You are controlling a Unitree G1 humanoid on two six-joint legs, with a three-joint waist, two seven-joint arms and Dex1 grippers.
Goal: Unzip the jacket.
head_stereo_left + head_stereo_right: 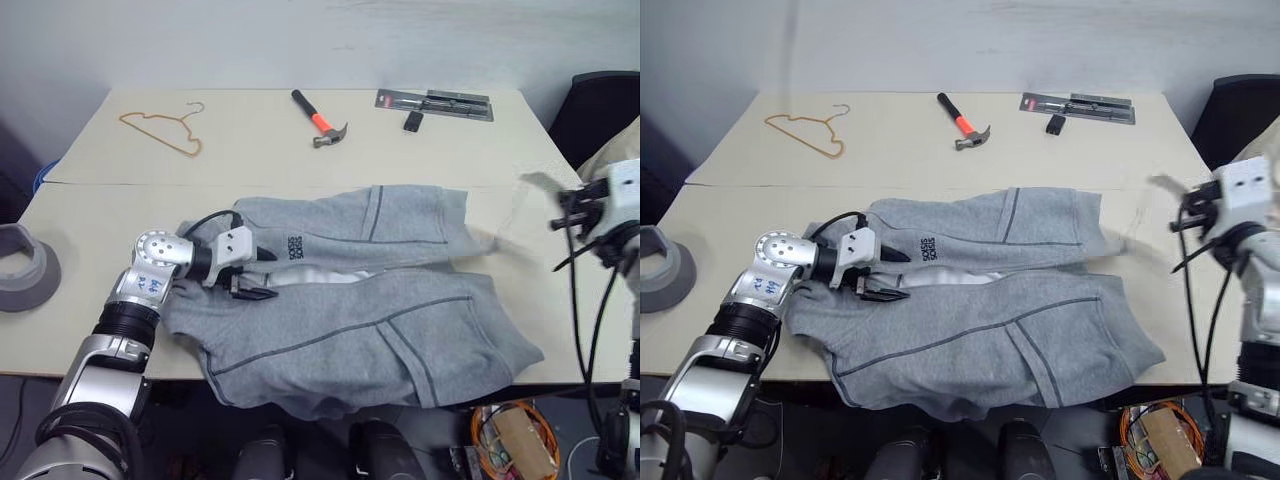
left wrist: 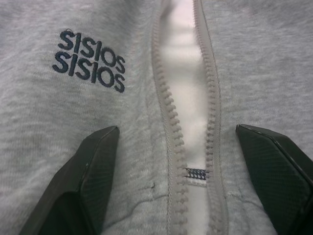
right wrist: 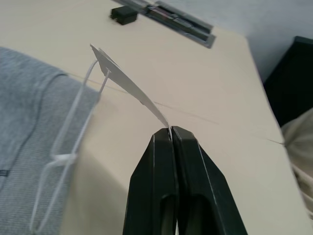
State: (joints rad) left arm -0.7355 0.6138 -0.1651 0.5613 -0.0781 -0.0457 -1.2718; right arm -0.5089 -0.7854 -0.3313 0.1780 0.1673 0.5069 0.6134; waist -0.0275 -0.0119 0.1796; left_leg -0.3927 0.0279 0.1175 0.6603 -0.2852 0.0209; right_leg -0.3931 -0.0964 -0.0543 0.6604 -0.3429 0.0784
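The light-grey jacket lies spread across the near half of the table, its front parted so that white lining shows between the two rows of zipper teeth. My left gripper rests open on the chest beside the dark logo, one finger on each side of the zipper. Out past the jacket's right edge, above the table, my right gripper is shut on the white hang tag. The tag's white string hangs in a loose loop.
At the back of the table lie a wire hanger, an orange-handled hammer, a packaged tool set and a small black item. A grey object stands off the left edge, a black chair at far right.
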